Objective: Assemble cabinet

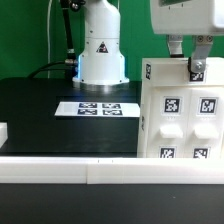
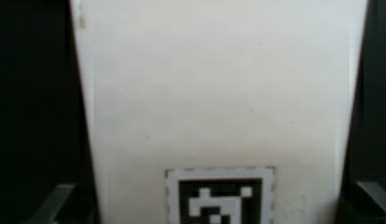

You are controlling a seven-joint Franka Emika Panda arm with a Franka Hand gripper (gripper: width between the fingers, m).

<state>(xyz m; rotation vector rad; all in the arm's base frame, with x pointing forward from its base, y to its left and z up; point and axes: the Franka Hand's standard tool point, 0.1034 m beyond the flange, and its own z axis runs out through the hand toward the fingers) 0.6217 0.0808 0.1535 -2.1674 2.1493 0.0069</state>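
Note:
The cabinet, a large white box with black-and-white tags on raised panels, stands at the exterior view's right. My gripper hangs right over its top edge, fingers pointing down. In the wrist view a white tagged face of the cabinet fills the space between my fingers. The gripper is closed, with one finger just outside each side edge of that face. I have a grip on it.
The marker board lies flat on the black table in front of the robot base. A white rail runs along the table's front edge. A small white piece shows at the exterior view's left edge.

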